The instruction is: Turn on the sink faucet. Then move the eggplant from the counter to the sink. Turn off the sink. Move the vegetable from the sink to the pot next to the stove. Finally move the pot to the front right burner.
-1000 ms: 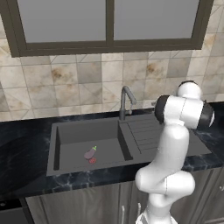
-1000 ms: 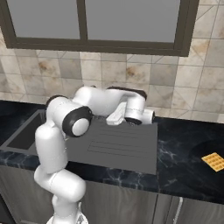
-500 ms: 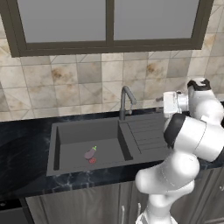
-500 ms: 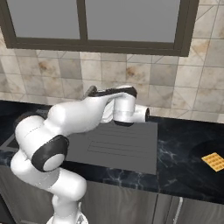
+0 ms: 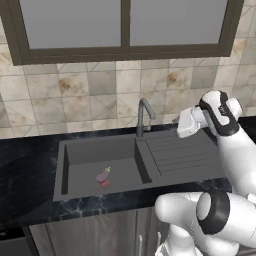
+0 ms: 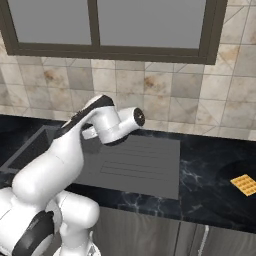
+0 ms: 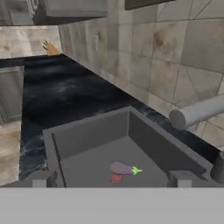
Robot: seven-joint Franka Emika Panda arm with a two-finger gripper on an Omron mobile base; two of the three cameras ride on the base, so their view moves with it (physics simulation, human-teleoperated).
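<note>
1. On the basin floor of the sink (image 5: 80, 150): the eggplant (image 5: 103, 174), small, purple, green stem tip, lying on its side just beside the red drain mark (image 5: 105, 183). In the hand view the eggplant (image 7: 124, 168) lies with its green tip pointing right, the red mark just below it.
2. Sink, continued: dark grey rectangular basin with a ribbed drainboard wing (image 5: 177, 152) on its right; set into the counter (image 5: 30, 200), glossy black with pale veins.
3. Sink faucet (image 5: 144, 116): slim dark grey, upright at the back rim between basin and drainboard, spout angled forward. No water stream can be made out.
4. Gripper (image 7: 109, 179): two dark finger tips (image 7: 40, 178) at the bottom of the hand view, standing wide apart, nothing between them; aimed down into the basin from above the drainboard side.
5. Arm: white hand held over the drainboard, near the faucet.
6. Surroundings: beige tiled wall (image 5: 75, 95); dark-framed window (image 5: 125, 30) above; a yellow waffle-like item (image 6: 244, 184) on the counter, well to the right of the sink.
</note>
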